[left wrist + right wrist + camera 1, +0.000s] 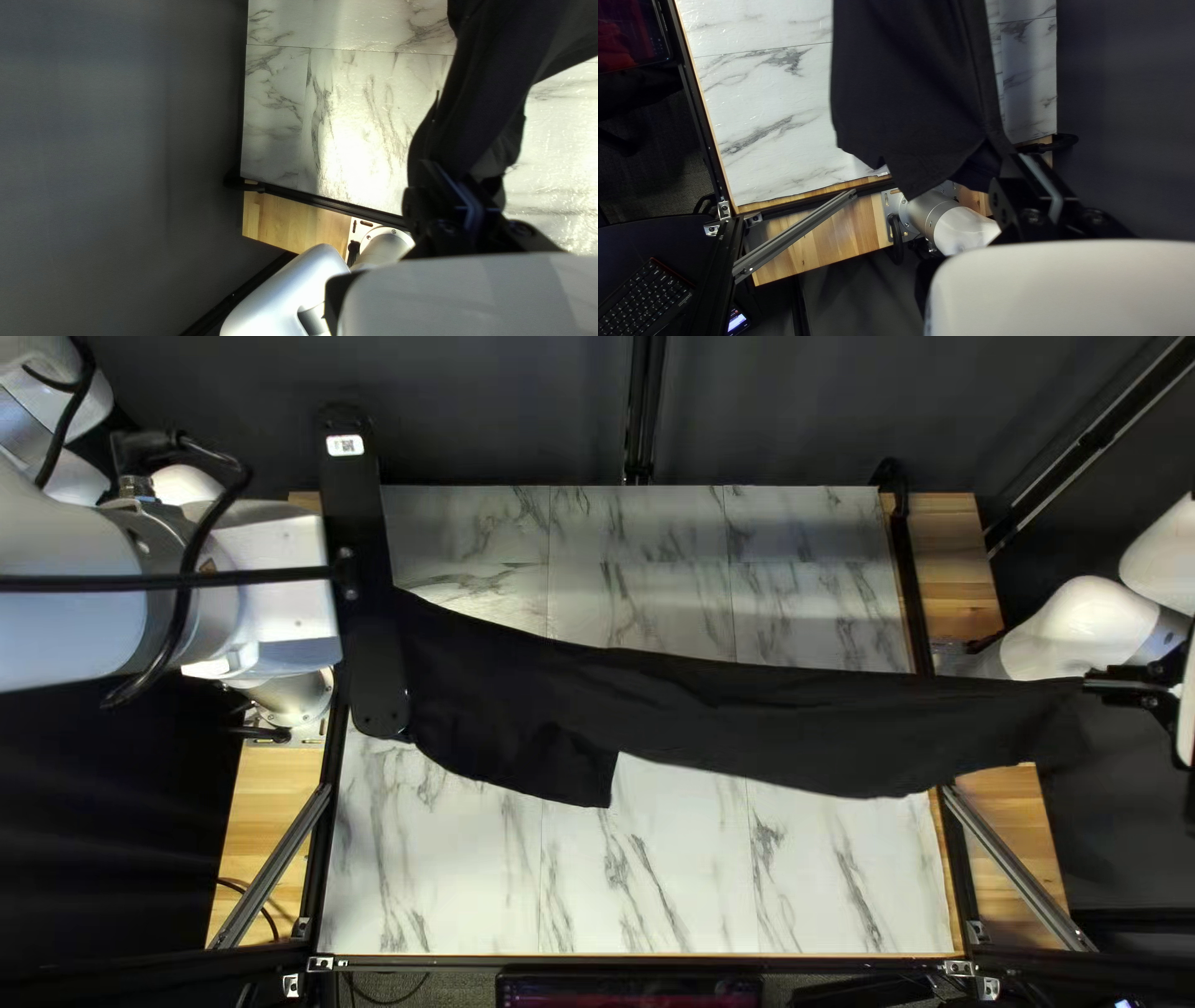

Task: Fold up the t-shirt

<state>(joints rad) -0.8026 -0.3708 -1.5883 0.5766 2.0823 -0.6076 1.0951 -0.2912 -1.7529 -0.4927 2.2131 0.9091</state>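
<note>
Your black t-shirt [747, 724] stretches above the marble-patterned tabletop [647, 884], its long axis running from the left edge to past the right, its loose folds drooping toward the near edge. Your left gripper [443, 173] is pinched on the end by the tabletop's left edge; your right gripper [1022, 160] grips the other, beyond the right edge. The right one is nearer the near edge, but you'd probably want them lowering together; uneven travel could skew the fold. Beyond the tabletop's far left corner, you have a white label [345, 446] bearing a square code, no readable words.
</note>
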